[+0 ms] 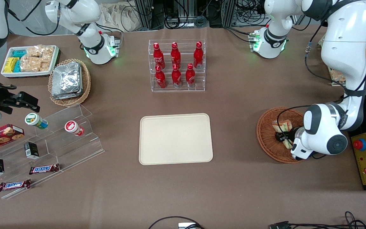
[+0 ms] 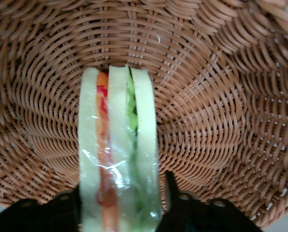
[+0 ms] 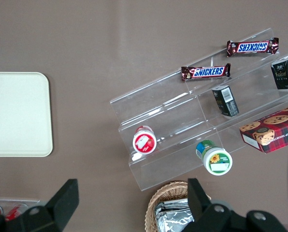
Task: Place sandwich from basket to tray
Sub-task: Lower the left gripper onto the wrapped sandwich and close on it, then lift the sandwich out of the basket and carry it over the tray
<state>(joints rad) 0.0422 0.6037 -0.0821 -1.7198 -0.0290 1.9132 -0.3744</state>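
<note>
Front view, containers read across. White bin (image 1: 6,73): yellow and teal packets plus bagged tan snacks. Tan wicker basket (image 1: 86,83), just beside it: stack of silver foil packs (image 1: 66,79). Clear rack (image 1: 177,65) at 12 o'clock from the tray: six red bottles in two rows. Tray (image 1: 175,139), mid-counter (image 1: 233,101): nothing on it. Basket (image 1: 267,133), toward my working arm's end, at about 3 o'clock from the tray: holds the sandwich (image 1: 284,126).

My end effector (image 1: 283,137) is down inside the basket. Wrist view: my fingers (image 2: 171,186) sit either side of the sandwich (image 2: 119,145), closing toward its bread faces. The sandwich stands on edge, layers upright, red-orange stripe beside green. Its long axis runs crosswise to the way my end effector points, along the basket's (image 2: 221,106) woven floor.
</note>
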